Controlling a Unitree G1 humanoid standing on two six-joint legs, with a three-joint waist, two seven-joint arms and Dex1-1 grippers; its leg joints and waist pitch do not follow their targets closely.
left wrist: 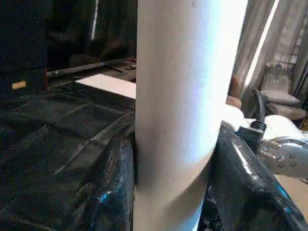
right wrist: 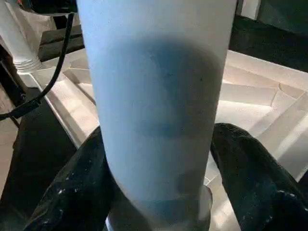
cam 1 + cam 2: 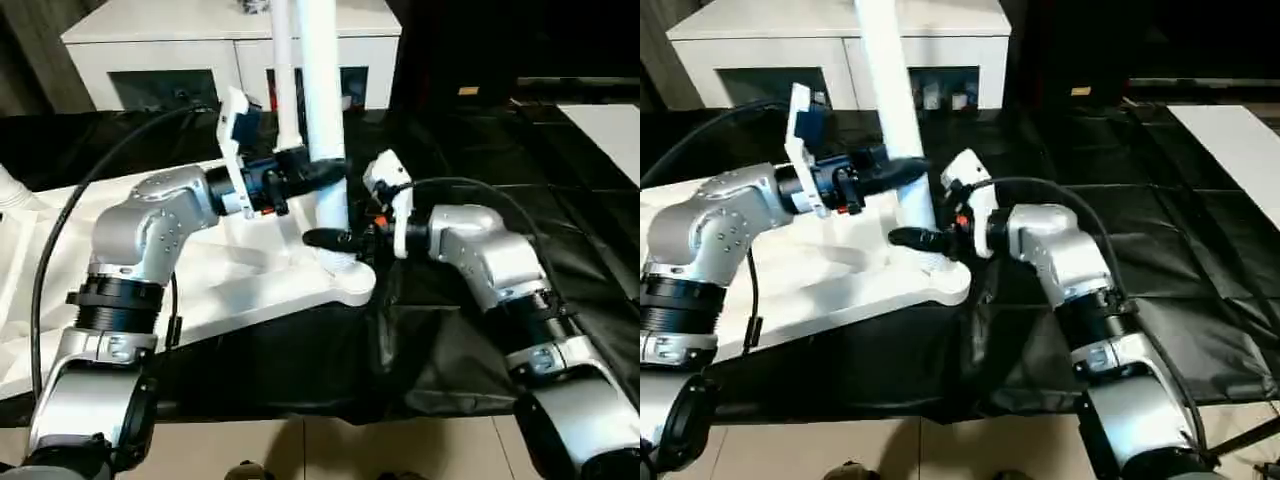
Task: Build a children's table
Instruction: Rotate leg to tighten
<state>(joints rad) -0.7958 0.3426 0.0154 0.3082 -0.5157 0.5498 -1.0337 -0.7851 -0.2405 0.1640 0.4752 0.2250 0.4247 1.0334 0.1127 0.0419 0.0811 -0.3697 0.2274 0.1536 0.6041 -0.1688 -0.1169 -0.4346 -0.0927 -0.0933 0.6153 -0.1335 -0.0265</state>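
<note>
Two grippers on one leg, frame centre. Left gripper clamps it higher up, fingers tight on both sides. Right gripper sits lower, just above the socket; its fingers flank the leg w/ a slim gap, so loose, not clenched. Leg stands near upright in the corner socket of the tabletop, which lies underside up, centre-left, on black sheet. Second leg behind. To seat well, I'd judge: keep leg plumb, right re-grips low, press/twist straight down, no side load on the corner.
</note>
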